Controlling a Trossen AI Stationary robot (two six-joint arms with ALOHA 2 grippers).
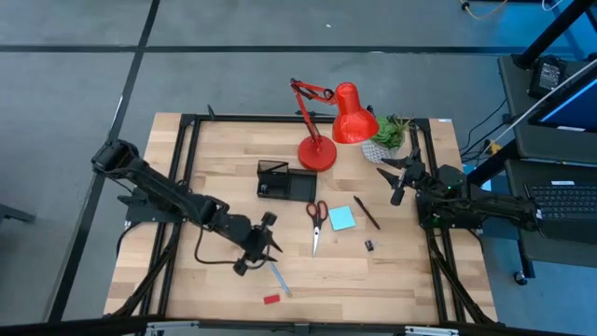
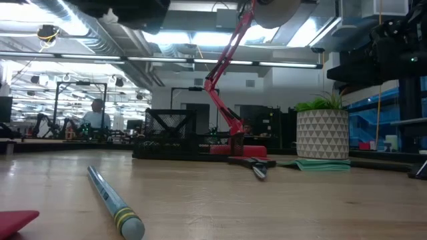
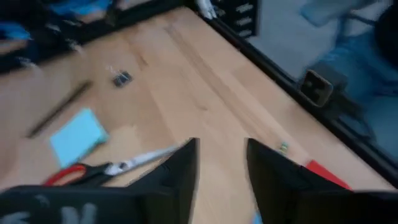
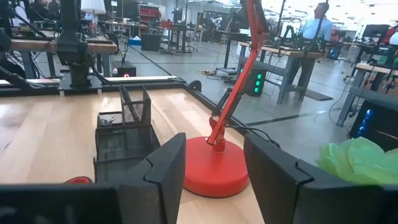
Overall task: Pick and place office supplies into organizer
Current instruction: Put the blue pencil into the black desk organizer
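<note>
The red-handled scissors [image 1: 317, 220], cyan sticky-note pad [image 1: 341, 218], a black pen [image 1: 366, 213] and a small black clip [image 1: 369, 245] lie flat mid-table. A light-blue pen [image 1: 280, 278] and a small red block [image 1: 271, 300] lie near the front edge. The black organizer [image 1: 284, 180] stands behind the scissors. My left gripper [image 1: 269, 238] hovers open above the table, left of the scissors [image 3: 106, 169] and behind the light-blue pen, with only bare wood between its fingers [image 3: 186, 168]. My right gripper [image 1: 390, 179] waits open at the right, pointing toward the lamp base [image 4: 211, 168].
A red desk lamp [image 1: 316, 154] stands right behind the organizer, with a potted plant [image 1: 387, 140] to its right. A black frame rail [image 1: 187, 168] runs along the table's left and right sides. Bare wood lies left of the organizer and along the front right.
</note>
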